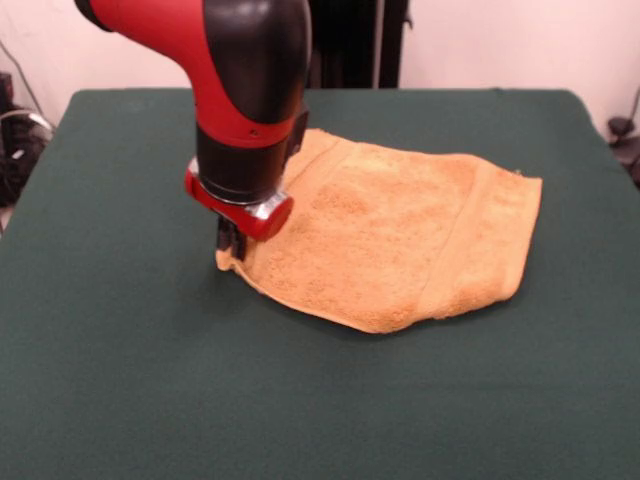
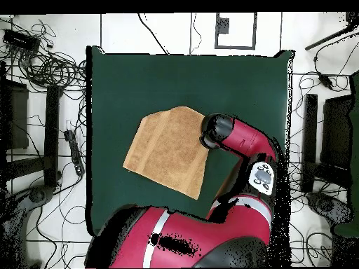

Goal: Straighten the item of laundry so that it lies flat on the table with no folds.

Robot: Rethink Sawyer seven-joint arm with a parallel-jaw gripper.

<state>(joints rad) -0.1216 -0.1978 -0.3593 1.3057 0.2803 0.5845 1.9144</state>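
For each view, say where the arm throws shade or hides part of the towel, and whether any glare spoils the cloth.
Front view: the arm hides the towel's upper left edge; a dark patch lies on the table beside the pincer; no glare. Overhead view: the arm covers the towel's right edge; even light, no glare.

Towel [image 2: 167,150] on table [image 2: 119,77] (arm [image 2: 242,140] beside).

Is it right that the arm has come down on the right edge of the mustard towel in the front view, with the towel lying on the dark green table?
Not quite. In the front view the end effector is down at the left edge of the towel, not the right. The rest holds: the mustard towel lies on the dark green table.
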